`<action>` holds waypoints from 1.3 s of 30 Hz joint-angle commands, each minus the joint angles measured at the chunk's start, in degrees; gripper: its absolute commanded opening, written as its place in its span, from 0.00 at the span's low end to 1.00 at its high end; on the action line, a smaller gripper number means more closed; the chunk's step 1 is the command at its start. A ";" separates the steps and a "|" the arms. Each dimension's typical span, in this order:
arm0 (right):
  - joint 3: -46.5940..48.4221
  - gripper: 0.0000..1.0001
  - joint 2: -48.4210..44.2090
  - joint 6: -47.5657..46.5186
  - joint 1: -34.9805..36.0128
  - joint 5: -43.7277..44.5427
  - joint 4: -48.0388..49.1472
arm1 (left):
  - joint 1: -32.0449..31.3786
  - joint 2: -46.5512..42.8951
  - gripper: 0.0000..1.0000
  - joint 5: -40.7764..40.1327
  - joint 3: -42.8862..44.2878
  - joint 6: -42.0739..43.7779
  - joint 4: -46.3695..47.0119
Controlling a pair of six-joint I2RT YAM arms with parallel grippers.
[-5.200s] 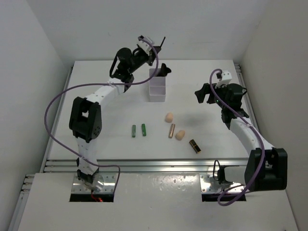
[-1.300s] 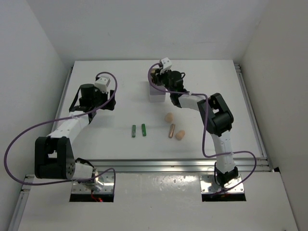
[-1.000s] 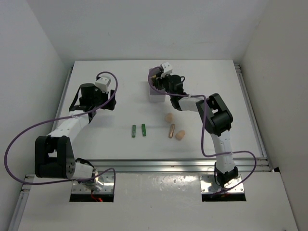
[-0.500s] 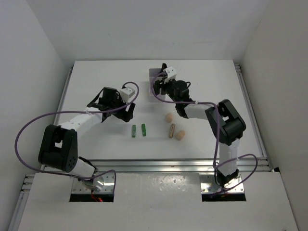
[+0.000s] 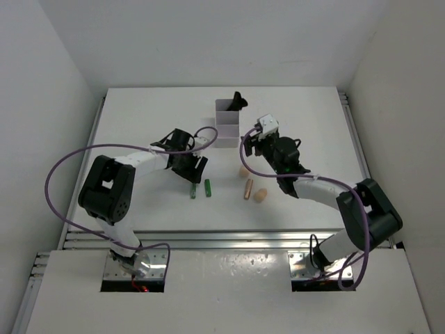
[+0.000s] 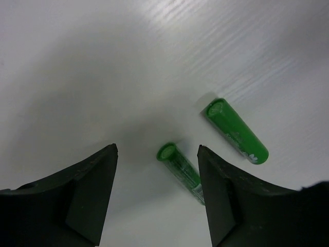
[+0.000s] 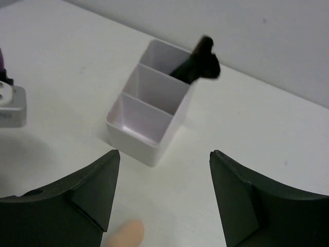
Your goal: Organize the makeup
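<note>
The makeup lies mid-table: two green tubes (image 5: pixel 193 189) (image 5: pixel 208 188), a rose-gold tube (image 5: pixel 248 188) and two peach sponges (image 5: pixel 260 196). Black brushes (image 5: pixel 238 101) stand in the far compartment of the white box (image 5: pixel 226 132). My left gripper (image 5: pixel 197 169) hovers open just behind the green tubes. In the left wrist view one green tube (image 6: pixel 182 172) lies between the open fingers of that gripper (image 6: pixel 157 147), the other tube (image 6: pixel 236 131) to its right. My right gripper (image 7: pixel 164 153) is open and empty, near the box (image 7: pixel 149 116), with one sponge (image 7: pixel 126 234) below it.
The box's two nearer compartments (image 7: pixel 141 121) look empty from the right wrist view. Both arms crowd the table's middle, the right forearm (image 5: pixel 313 184) stretching over the right side. Raised rails run along the table's left (image 5: pixel 90 153) and right (image 5: pixel 354 139) edges.
My left gripper has swung left and nearer, down to the green tubes. My right gripper has closed a little and swung left toward the box.
</note>
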 commanded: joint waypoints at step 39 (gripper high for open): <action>-13.33 0.72 -12.34 0.30 -8.20 -2.31 -7.28 | 1.11 7.14 0.00 -2.90 29.86 1.56 16.80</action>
